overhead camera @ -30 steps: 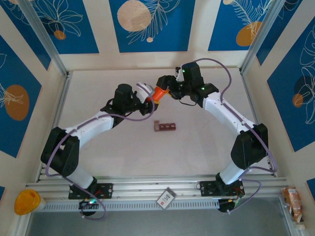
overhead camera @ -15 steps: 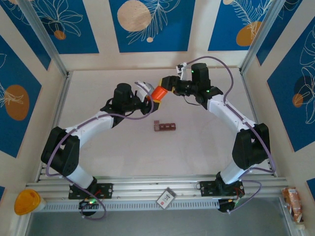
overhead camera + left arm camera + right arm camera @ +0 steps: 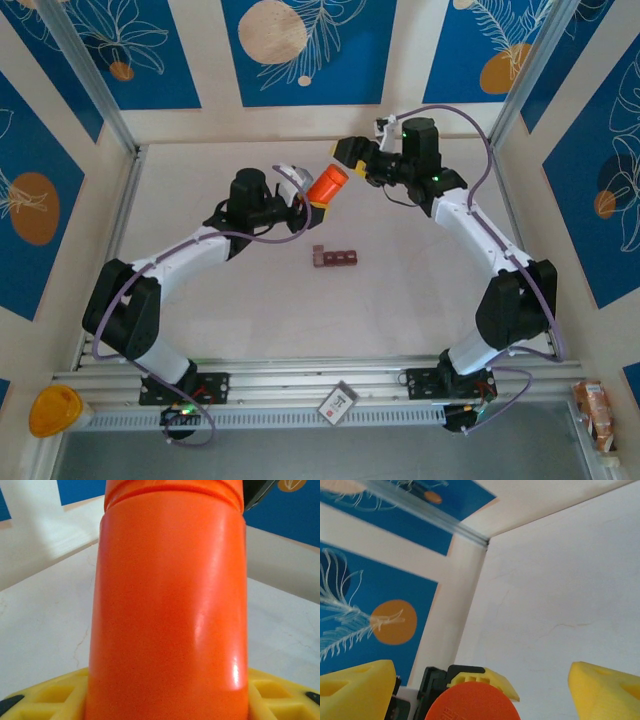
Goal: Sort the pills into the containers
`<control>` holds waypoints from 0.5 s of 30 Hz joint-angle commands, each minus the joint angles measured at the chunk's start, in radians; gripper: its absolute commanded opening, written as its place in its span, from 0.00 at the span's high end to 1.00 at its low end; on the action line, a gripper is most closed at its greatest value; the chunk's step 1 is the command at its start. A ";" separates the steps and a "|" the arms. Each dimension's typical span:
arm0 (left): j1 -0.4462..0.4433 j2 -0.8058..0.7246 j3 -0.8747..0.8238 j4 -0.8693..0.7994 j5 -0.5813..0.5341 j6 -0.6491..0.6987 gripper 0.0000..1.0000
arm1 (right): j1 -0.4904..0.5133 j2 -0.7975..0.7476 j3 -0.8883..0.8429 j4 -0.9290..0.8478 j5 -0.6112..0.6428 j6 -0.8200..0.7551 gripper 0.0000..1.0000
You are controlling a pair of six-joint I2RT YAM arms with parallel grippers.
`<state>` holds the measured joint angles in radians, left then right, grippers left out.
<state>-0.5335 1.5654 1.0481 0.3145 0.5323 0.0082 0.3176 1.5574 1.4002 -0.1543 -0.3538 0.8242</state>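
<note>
Two grippers worked on one orange bottle (image 3: 328, 184). The left gripper (image 3: 308, 196) was closed on the bottle's lower end, and its yellow pads (image 3: 280, 695) pressed against either side of the body. The bottle was tilted, with its far end rising up and away from that hand toward the right gripper (image 3: 352, 158). The right gripper stood just beyond that end with its yellow fingers (image 3: 355, 690) spread wide and nothing between them. The bottle's round end (image 3: 472, 705) lay below and between those fingers, apart from both.

The arrangement reads as a two-handed opening step: one hand steadied the body while the other lined up with the end where a lid would sit. That end looked closed, so the pills were probably inside.

The containers (image 3: 335, 258), a dark reddish-brown strip of four joined compartments, lay flat on the table (image 3: 220, 300). They were nearer the arm bases than either hand, well apart from both, and roughly under the line between them.

Raised characters showed on the bottle's round end but could not be read. The bottle's side bore no label in the left wrist view. A small printed card (image 3: 338, 400) lay far behind both hands by the arm bases, its print too small to read.
</note>
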 commanded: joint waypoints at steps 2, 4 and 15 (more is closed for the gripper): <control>-0.001 -0.034 0.006 0.009 -0.051 0.056 1.00 | 0.027 -0.028 0.029 -0.119 0.099 0.069 0.10; -0.002 -0.033 0.010 -0.002 -0.055 0.067 1.00 | 0.043 -0.023 0.035 -0.125 0.105 0.072 0.11; -0.003 -0.028 0.009 -0.006 -0.061 0.075 1.00 | 0.099 0.021 0.065 -0.140 0.113 0.068 0.24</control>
<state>-0.5335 1.5650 1.0481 0.2981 0.4725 0.0624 0.4129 1.5639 1.4326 -0.2817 -0.2569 0.8928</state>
